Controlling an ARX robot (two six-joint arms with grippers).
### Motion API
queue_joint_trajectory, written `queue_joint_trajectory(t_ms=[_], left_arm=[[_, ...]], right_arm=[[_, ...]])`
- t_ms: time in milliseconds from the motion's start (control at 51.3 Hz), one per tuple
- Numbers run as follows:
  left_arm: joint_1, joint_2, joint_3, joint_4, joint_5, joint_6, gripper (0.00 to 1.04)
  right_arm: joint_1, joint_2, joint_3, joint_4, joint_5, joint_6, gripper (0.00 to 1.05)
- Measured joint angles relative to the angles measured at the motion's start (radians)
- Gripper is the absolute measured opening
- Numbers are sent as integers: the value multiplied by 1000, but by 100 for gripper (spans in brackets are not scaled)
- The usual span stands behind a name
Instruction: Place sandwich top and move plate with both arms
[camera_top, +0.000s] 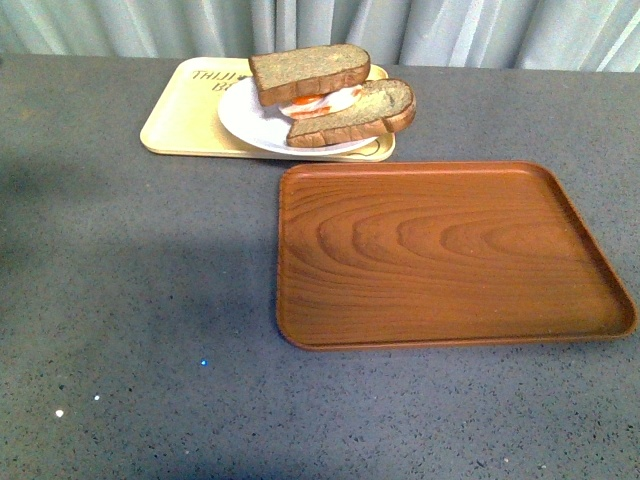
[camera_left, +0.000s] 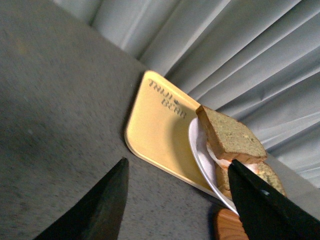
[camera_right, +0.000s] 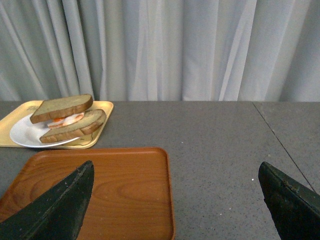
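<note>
Grey speckled surface (camera_top: 130, 330) fills the front view, backed by pale curtains (camera_top: 460, 30) along its far edge. A cream tray (camera_top: 175, 120) with dark lettering lies at the far edge, left of centre. The white plate (camera_top: 250, 122) sits on the right part of this tray, its rim close to the tray's near edge. On the plate, the sandwich top (camera_top: 308, 70) rests tilted over a white and orange filling (camera_top: 318, 102), which lies on a lower bread slice (camera_top: 355, 112) with a rounded end. The top is offset to the left of the lower slice, not squarely stacked. A brown wood-grain tray (camera_top: 450, 255) lies nearer, right of centre, its far left corner just beside the cream tray. No arm appears in this view.

Left wrist view: the left pincer (camera_left: 180, 200) hangs above the surface with fingers well apart and nothing between them. The cream tray (camera_left: 155, 135), plate (camera_left: 197, 150) and sandwich top (camera_left: 232, 135) lie beyond the tips. One finger overlaps the plate's edge in the picture; contact cannot be confirmed.

Right wrist view: the right pincer (camera_right: 177, 205) is spread wide, unloaded, above the wood-grain tray (camera_right: 130, 185). The plate (camera_right: 25, 135) and sandwich top (camera_right: 62, 107) stand well apart from it, at the far left.
</note>
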Motion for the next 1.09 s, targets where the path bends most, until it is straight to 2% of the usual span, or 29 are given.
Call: queue_joint_trajectory(t_ms=[39, 117, 175, 312, 526, 643, 857, 1091], left_arm=[[0, -34, -42, 37, -32, 67, 45], [0, -61, -72, 55, -51, 92, 34], [0, -74, -89, 56, -61, 113, 22], [0, -369, -320, -23, -129, 372, 2], [0, -675, -400, -207, -130, 530, 2], [0, -801, -402, -313, -130, 550, 2], [0, -1107, -401, -632, -130, 558, 2], [0, -1320, -402, -820, -130, 561, 2]], right_arm=[[0, 0, 0, 0, 0, 0, 96], [0, 0, 0, 0, 0, 0, 96], [0, 0, 0, 0, 0, 0, 96], [-1, 2, 0, -2, 3, 0, 96], [0, -2, 0, -1, 2, 0, 96], [0, -2, 0, -1, 2, 0, 96], [0, -2, 0, -1, 2, 0, 96], [0, -2, 0, -1, 2, 0, 96]])
